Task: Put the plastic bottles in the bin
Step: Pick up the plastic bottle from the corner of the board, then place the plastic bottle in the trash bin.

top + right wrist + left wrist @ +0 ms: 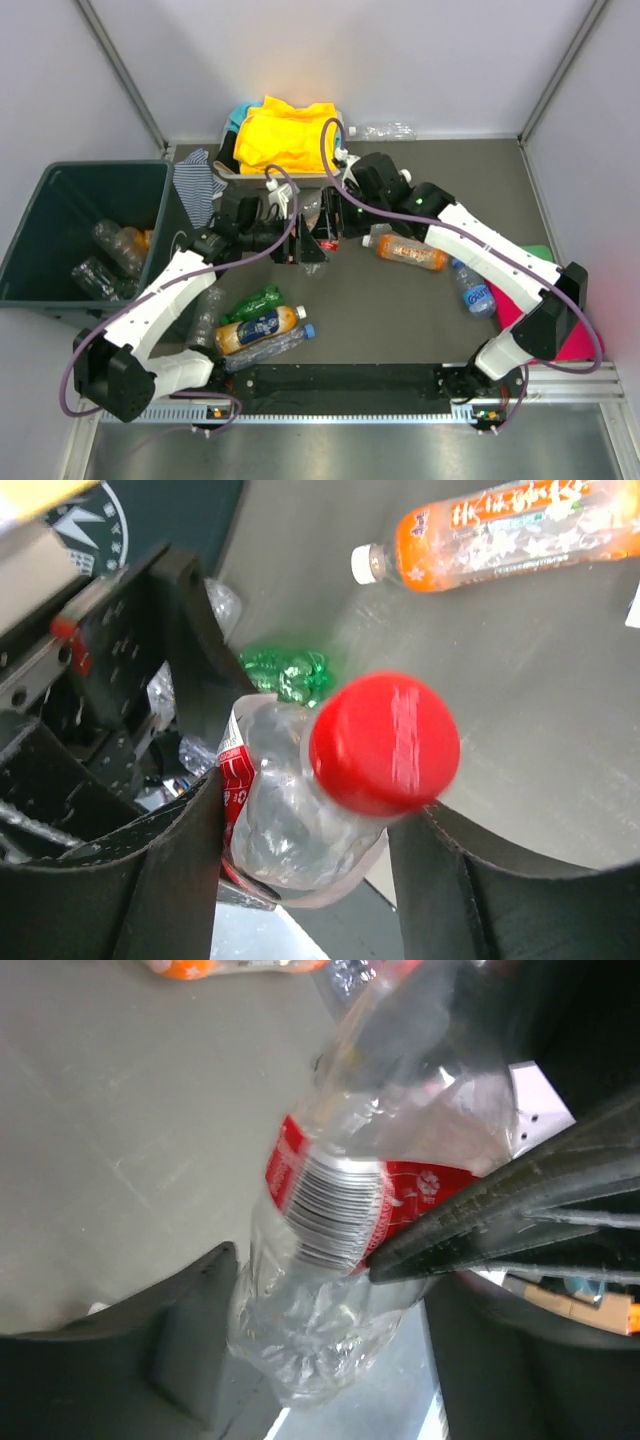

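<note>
Nearest the arm bases, a cluster of plastic bottles [258, 327] lies on the table [400, 330] by the left arm, with a green one [255, 300] just behind it.

Farther in, at mid-table, the two arms meet over one item. The right gripper [305, 810] is opening around a crushed red-capped bottle [290, 830], both fingers still beside it, the cap pointing back up toward that wrist. The left gripper [300, 1260] brackets the same bottle below its red label. Both fingers stand just beside the crumpled wall, and the pictures do not show whether it is gripping. The bottle's long axis runs across the left jaws' gap rather than along it, so a squeeze there would catch its lower part.

An orange bottle [410, 252] and a blue-labelled one [475, 295] lie to the right of the pair.

The bin [70, 190] stands off the table's left edge, with a few bottles already inside, far nearer the left arm. This looks like a handover.

Farthest back sits a white tray [225, 150] of yellow cloth.
</note>
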`<state>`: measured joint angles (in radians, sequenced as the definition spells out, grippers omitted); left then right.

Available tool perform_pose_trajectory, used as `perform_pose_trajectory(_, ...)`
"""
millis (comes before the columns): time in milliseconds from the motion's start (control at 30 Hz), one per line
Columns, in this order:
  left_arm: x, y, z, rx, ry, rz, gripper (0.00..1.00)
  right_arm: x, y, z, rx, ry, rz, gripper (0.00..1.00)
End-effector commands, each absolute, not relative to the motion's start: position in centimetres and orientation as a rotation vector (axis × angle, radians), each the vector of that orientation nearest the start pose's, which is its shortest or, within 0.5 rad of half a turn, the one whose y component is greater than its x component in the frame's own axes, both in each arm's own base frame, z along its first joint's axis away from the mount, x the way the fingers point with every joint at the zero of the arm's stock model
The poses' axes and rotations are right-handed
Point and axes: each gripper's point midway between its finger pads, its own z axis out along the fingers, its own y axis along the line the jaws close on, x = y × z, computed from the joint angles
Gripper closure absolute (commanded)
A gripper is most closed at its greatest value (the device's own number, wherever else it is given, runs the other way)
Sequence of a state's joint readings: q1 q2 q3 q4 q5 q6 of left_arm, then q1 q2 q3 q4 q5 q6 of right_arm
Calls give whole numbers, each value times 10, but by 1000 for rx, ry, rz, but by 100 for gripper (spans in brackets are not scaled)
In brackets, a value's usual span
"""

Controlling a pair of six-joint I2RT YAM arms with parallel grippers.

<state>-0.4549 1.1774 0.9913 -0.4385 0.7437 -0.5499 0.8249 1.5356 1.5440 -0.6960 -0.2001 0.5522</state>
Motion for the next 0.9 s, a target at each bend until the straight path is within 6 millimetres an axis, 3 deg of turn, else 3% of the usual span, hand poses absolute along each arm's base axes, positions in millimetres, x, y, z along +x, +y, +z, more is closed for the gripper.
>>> perform_pose_trajectory(0,233,-251,240,312,2240,-1251,48,245,342,286,-454,2279,944,36)
perform_pose_trajectory(67,239,-246,250,285,2214,-1199,56,251,336,284,-422,2289,890,1)
perform_pose_trajectory(133,247,-235,251,236,2222,-1092,63,259,324,279,-372,2307,804,1)
perform_pose_trajectory(400,264,-200,323,153,2121,-832,66,276,289,295,-337,2275,641,1)
perform_pose_trajectory(433,265,-197,343,166,2084,-815,66,276,288,298,-363,2259,642,1)
perform_pose_trajectory(500,263,-185,349,147,2104,-746,66,269,289,305,-448,2227,665,1)
perform_pose_trajectory(567,265,-169,374,99,2065,-666,66,269,287,307,-459,2204,666,1)
perform_pose_trajectory(600,269,-146,370,11,2087,-520,66,271,279,312,-428,2179,635,1)
perform_pose_trajectory(633,270,-133,388,-35,2045,-468,66,275,273,312,-394,2166,602,1)
perform_pose_trajectory(667,269,-120,393,-79,2033,-404,65,278,269,306,-374,2166,570,1)
perform_pose_trajectory(700,268,-92,392,-169,2031,-253,64,284,261,306,-341,2157,523,1)
perform_pose_trajectory(767,264,-63,404,-254,1990,-115,63,289,251,302,-301,2167,470,1)
perform_pose_trajectory(800,262,-37,409,-340,1950,24,60,292,246,302,-283,2169,453,1)
perform_pose_trajectory(867,249,-4,418,-425,1924,196,59,299,235,297,-231,2186,411,1)
